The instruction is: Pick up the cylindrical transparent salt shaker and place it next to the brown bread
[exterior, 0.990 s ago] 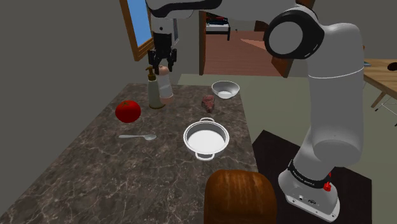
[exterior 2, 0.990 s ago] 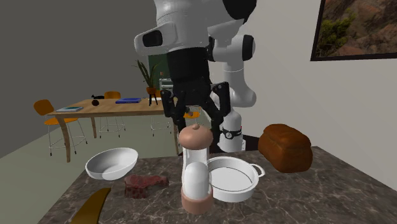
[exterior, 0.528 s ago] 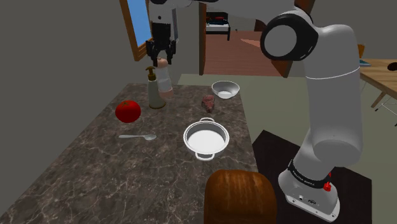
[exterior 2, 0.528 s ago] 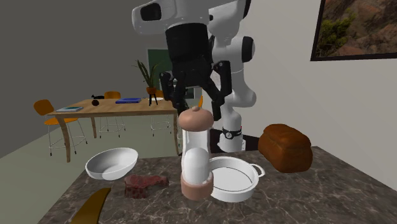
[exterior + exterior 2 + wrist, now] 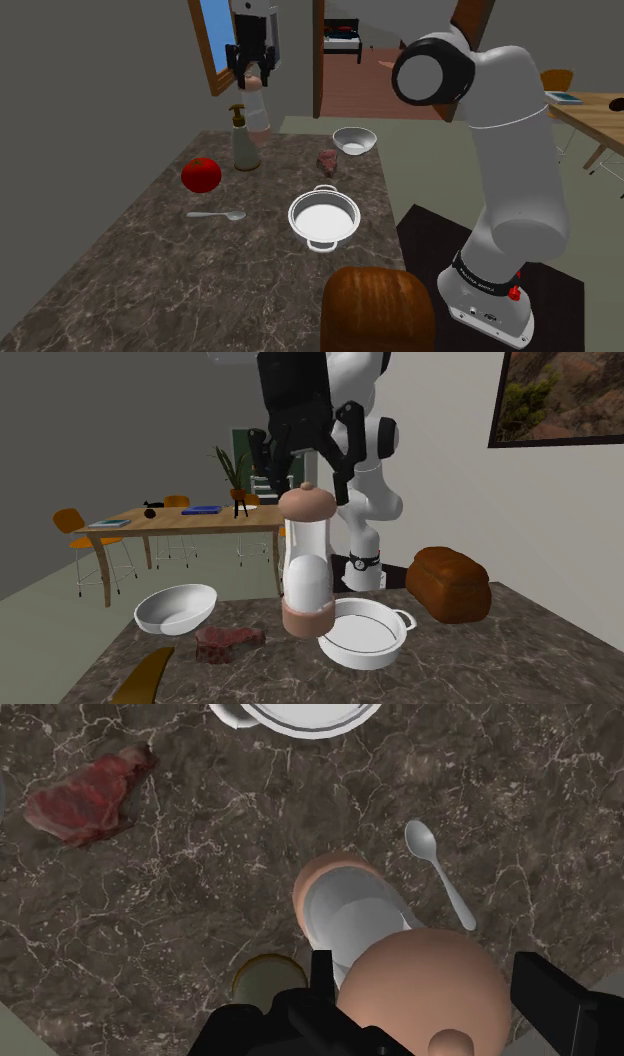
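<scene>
— start with the shoulder view. where's the shaker?

— i see the hand (image 5: 250, 72) over the far left of the tabletop (image 5: 150, 270), pinching the salt shaker (image 5: 257, 104) by its rounded cap. the shaker hangs upright beneath it, long axis vertical. i judge its base is clear of the stone, just behind a soap bottle (image 5: 243, 142). the brown bread (image 5: 378, 308) sits at the near edge, well apart. a white two-handled pot (image 5: 324, 217) lies between the two.

— so the carry runs far to near?

— yes. i'd bring it toward the near edge and keep it high enough to pass the pot's rim.

— second exterior view?

— here the shaker is in the middle of the frame. it has a clear cylinder body with pale fill low inside, and a smooth pinkish-tan cap and base. the black fingers stand either side of the cap's knob. the loaf is to the right, just past the pot, dark brown and domed with a rough crust. a white bowl (image 5: 176, 608) is on the left.

— and the wrist view?

— i'm looking down on the shaker at a slant. the tan cap is clasped between the two fingers (image 5: 322, 974), which press on its sides. below is dark marbled stone with pale veins. a spoon (image 5: 437, 869) lies beside the shaker's base, and a red slab of meat (image 5: 85, 794) is further off.
</scene>
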You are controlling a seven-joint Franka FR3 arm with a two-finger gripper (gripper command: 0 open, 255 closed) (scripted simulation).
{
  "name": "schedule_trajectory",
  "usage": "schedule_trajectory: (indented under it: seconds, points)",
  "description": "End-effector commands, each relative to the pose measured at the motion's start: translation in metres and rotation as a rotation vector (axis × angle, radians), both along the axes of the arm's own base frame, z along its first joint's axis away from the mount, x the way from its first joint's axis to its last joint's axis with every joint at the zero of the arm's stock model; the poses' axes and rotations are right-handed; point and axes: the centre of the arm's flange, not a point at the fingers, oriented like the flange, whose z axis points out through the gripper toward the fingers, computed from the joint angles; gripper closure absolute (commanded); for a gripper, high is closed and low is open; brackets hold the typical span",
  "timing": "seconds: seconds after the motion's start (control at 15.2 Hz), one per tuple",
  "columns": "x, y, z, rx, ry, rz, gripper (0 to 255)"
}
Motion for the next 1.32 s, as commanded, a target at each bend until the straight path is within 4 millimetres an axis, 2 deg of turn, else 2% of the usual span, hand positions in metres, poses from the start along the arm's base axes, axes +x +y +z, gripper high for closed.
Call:
schedule_trajectory:
  seconds: [0.0,0.13,1.25]
  points:
    - [0.0,0.0,0.01,0.0,0.001,0.0,255]
    - [0.0,0.0,0.016,0.0,0.001,0.0,255]
    - [-0.195,0.112,0.024,0.0,0.001,0.0,255]
